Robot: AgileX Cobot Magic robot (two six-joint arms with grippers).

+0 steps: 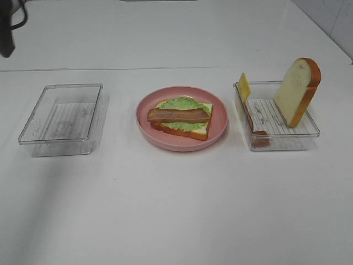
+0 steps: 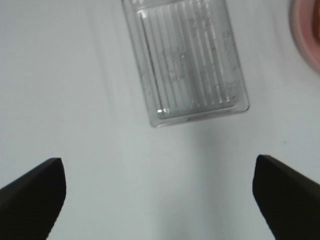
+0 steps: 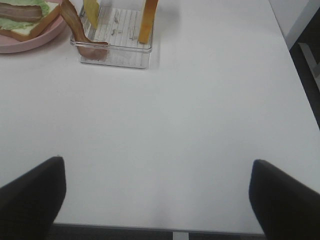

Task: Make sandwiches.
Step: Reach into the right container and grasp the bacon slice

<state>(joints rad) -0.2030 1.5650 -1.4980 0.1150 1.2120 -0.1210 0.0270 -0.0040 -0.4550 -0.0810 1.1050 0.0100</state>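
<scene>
Currently the left jaws stand wide and released, holding nothing, above bare table short of the empty left tray (image 1: 60,141), which sits toward the table's left edge.

At the table's middle the pink plate (image 1: 220,118) carries the half-built sandwich: a bread slice (image 1: 198,131) lying flat, a lettuce leaf (image 1: 185,103) on it, and a bacon strip (image 1: 177,115) across the top.

Toward the right edge, the right tray (image 1: 287,142) holds what is left: a cheese slice (image 1: 244,87) standing on edge against the wall nearest the plate, a second bacon strip (image 1: 258,132) propped in the front corner, and the second bread slice (image 1: 295,94) leaning upright against the far-right wall. The right jaws are likewise spread and empty, well back near the table's front edge.

These look like light toy pieces, probably smooth and a little slick. The cheese is thin, so pinching across its flat faces at the raised top edge seems best. The bread looks thick and stiff enough to take a grip across its faces just below the crust.
</scene>
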